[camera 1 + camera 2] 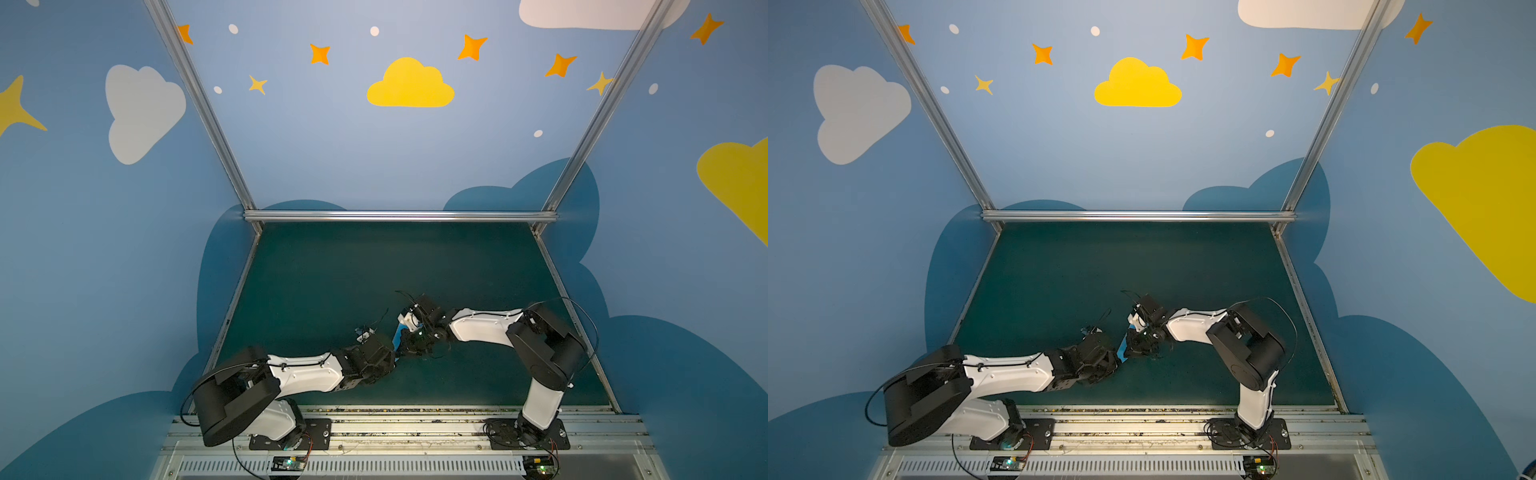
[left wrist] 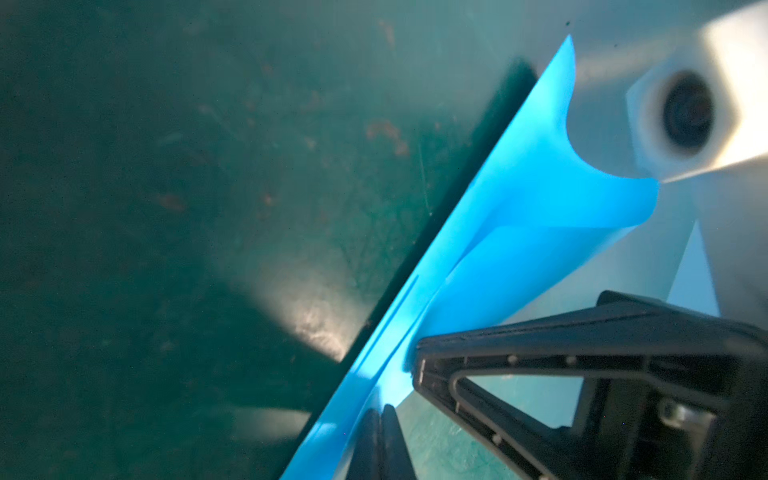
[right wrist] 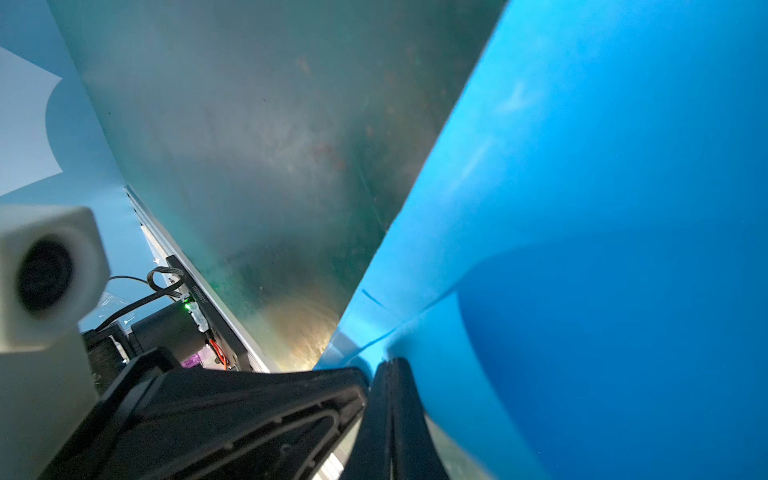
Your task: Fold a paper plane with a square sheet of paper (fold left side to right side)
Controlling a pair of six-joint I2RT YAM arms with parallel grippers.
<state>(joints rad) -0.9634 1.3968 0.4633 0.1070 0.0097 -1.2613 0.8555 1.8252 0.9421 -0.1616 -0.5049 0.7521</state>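
Left gripper (image 2: 380,411) is pinching the folded blue paper sheet (image 2: 519,216), with its jaws fully closed on one edge. Right gripper (image 3: 390,365) is clamping the same sheet, jaws closed, just beside the left one. Both grippers are meeting tip to tip over the green mat (image 1: 332,270), nearer its front edge. In both top views the sheet is showing only as a narrow bright strip between the two grippers. Its layers are lying folded over, and one free flap is curling away.
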